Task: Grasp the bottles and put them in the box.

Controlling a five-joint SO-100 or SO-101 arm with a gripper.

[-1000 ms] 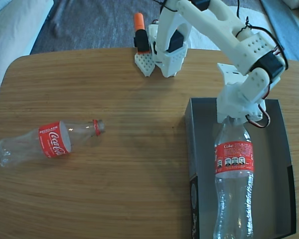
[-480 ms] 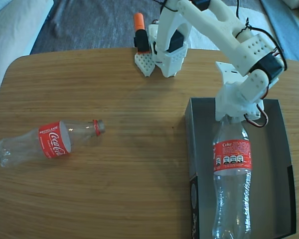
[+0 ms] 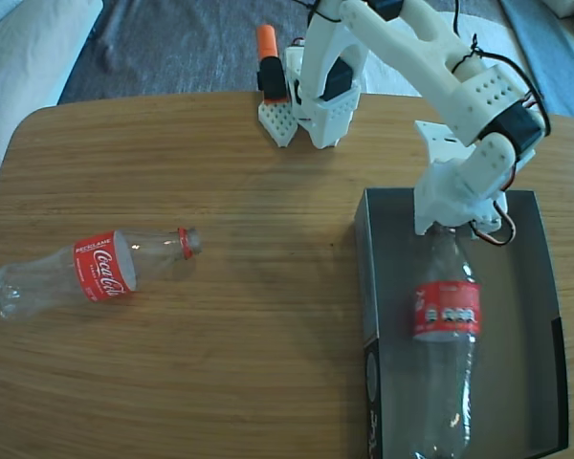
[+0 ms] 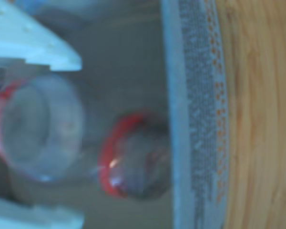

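Wooden table (image 3: 268, 191); bottle (image 3: 445, 335) lies in box (image 3: 540, 316).

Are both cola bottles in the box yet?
No. In the fixed view only one cola bottle lies inside the box; the other cola bottle lies on its side on the wooden table.

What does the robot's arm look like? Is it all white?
Mostly white. The white plastic robot arm is built from chunky blocks, some dotted with small holes. Black motor blocks sit at its joints, and thin black and red wires run along it. Its white two-finger hand ends in flat, pointed fingers. An orange and black piece stands beside its base.
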